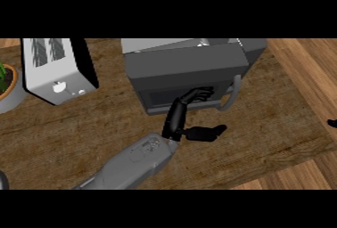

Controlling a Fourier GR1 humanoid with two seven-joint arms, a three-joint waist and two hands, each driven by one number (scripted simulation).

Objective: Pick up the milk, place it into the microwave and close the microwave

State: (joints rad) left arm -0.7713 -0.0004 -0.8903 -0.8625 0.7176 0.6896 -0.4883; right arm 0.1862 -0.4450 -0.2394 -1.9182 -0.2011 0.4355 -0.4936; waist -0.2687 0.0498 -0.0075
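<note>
The dark grey microwave (187, 67) stands at the back middle of the counter, its door facing me with a curved handle (230, 94) on the door's right side. My left hand (191, 100) reaches in from the lower left. Its fingers lie nearly straight against the door's dark window and its thumb (209, 132) sticks out to the right. The door looks flush with the body, with no gap that I can see. No milk shows anywhere. Only a small black bit of my right hand (332, 123) shows at the right edge.
A silver toaster (56, 69) stands at the back left. Beside it, at the far left edge, is a potted plant (5, 87). The counter's edge (309, 147) runs diagonally at the right, with wooden floor beyond it.
</note>
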